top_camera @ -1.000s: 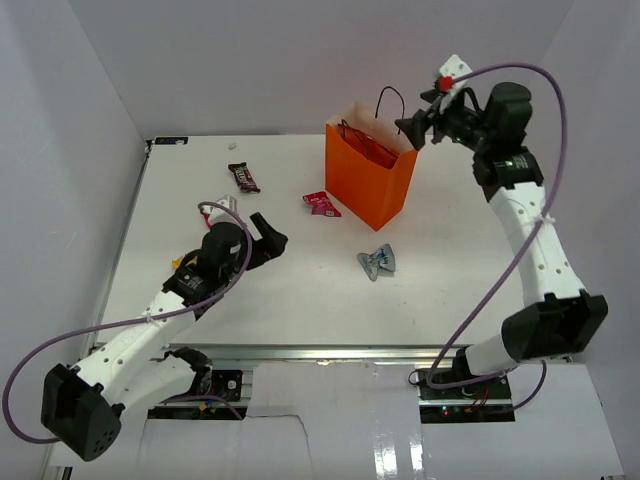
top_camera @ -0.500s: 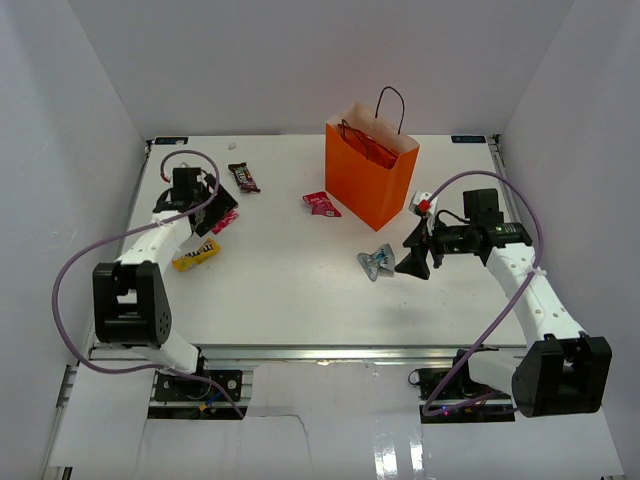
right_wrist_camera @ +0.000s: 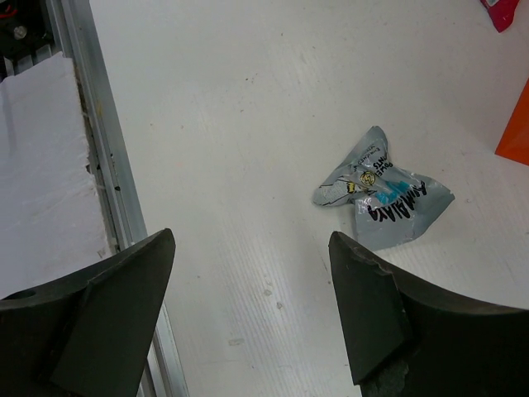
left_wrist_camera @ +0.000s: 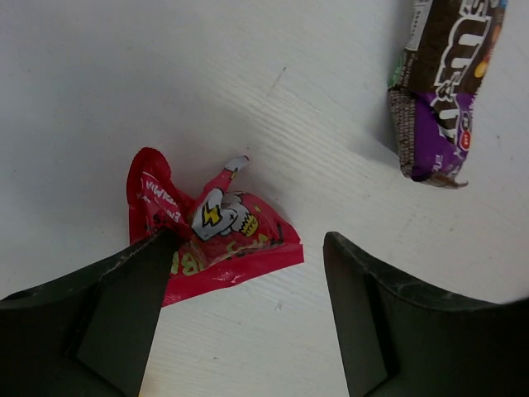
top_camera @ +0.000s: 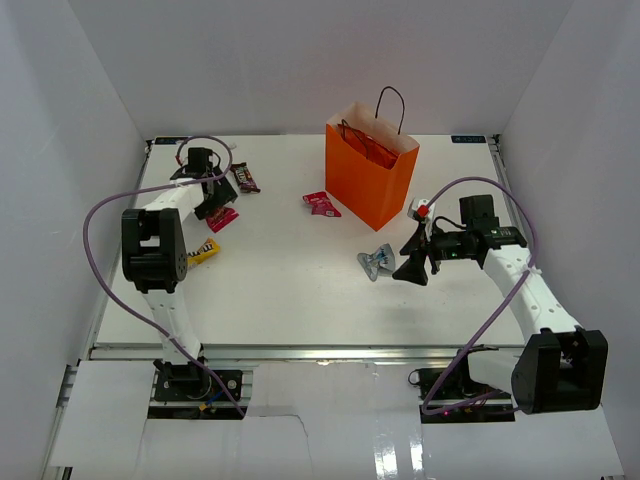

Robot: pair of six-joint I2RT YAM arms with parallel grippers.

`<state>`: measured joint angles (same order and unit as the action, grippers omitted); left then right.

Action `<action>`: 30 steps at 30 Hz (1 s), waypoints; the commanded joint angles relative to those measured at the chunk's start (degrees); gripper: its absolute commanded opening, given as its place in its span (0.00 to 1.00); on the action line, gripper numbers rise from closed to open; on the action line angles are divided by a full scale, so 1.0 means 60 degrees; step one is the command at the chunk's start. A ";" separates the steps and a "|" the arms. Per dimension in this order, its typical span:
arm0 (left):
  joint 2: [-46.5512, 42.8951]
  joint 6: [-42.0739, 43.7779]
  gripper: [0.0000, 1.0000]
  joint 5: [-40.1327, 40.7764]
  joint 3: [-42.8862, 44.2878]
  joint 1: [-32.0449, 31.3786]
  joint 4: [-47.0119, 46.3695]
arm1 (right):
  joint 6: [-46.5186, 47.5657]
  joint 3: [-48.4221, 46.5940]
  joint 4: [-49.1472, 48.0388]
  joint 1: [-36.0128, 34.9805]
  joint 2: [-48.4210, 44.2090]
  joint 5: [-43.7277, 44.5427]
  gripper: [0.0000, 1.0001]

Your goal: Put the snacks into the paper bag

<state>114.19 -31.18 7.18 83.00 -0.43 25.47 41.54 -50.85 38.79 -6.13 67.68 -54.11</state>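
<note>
The orange paper bag stands upright at the back centre; its corner shows in the right wrist view. My left gripper is open and empty, low over a red snack packet, which lies by its left finger in the left wrist view. My left gripper has a dark brown candy bar ahead of it. My right gripper is open and empty beside the silver-blue wrapper. The wrapper lies ahead of my right gripper.
A pink-red wrapper lies left of the bag and shows at the top edge of the right wrist view. A yellow packet lies by the left arm. The table's metal edge rail runs at the left of the right wrist view.
My left arm swung from the table's middle left to the back left, over the red packet. My right arm came down from above the bag to hover beside the silver-blue wrapper.
</note>
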 commanded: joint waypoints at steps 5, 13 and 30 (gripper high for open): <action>0.0670 0.0435 0.77 0.0985 0.1094 0.0056 0.0998 | -0.0141 -0.0050 -0.0326 -0.0048 0.0116 -0.0489 0.81; 0.0495 0.0875 0.40 0.0446 0.0464 0.0056 0.0560 | 0.1322 -0.0577 0.0711 -0.0471 0.0204 -0.1250 0.81; -0.4029 0.1726 0.10 -0.5701 -0.4454 -0.0119 -0.3057 | 0.0833 -0.1895 -0.0174 -0.2813 0.0950 -0.0696 0.79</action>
<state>96.95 -21.37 -13.34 60.47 -0.45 15.33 51.96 -59.16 43.90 -19.88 72.34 -59.29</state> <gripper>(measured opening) 0.299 0.797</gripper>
